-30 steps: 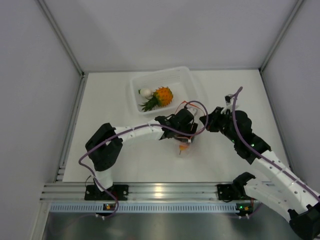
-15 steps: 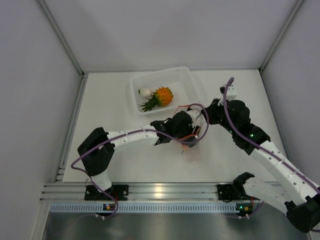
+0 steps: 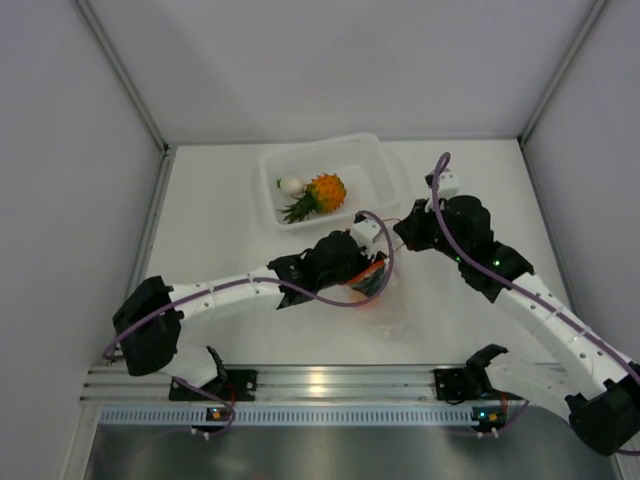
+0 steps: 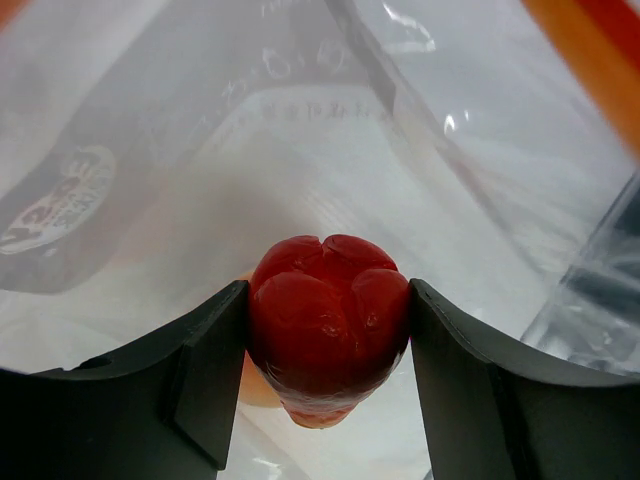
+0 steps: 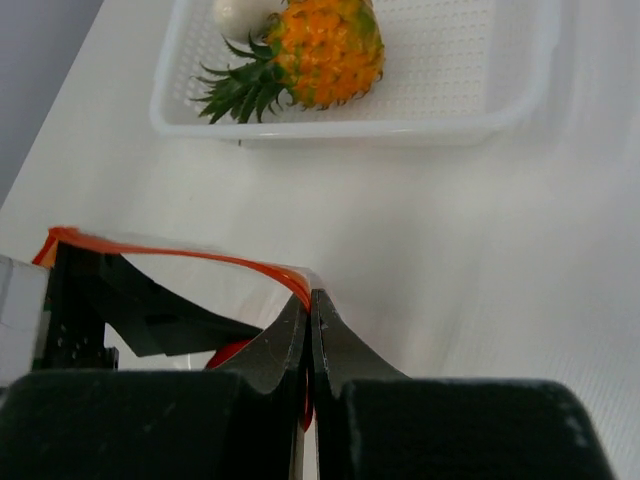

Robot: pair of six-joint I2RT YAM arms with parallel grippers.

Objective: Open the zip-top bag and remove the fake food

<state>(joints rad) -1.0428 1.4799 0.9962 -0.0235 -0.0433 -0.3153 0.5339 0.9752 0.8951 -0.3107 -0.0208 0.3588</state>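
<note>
The clear zip-top bag (image 3: 385,300) lies at the table's middle, its red-orange zip strip (image 5: 190,255) held open. My left gripper (image 4: 328,320) is inside the bag, shut on a small red fruit (image 4: 328,335); a peach-coloured fruit (image 4: 255,385) shows just behind it. In the top view the left gripper (image 3: 372,275) is at the bag's mouth. My right gripper (image 5: 311,300) is shut on the bag's zip edge, and in the top view the right gripper (image 3: 402,238) is just right of the left one. The orange pineapple (image 3: 322,193) and white round vegetable (image 3: 291,185) lie in the tray.
The rigid clear tray (image 3: 375,160) stands at the back middle of the table, also in the right wrist view (image 5: 480,110). Grey walls close in the table on the left, back and right. The arms' mounting rail (image 3: 320,385) runs along the near edge.
My left arm has lifted its gripper higher. My right gripper has shifted slightly back and left, holding the bag's edge. The bag is in about the same place.
</note>
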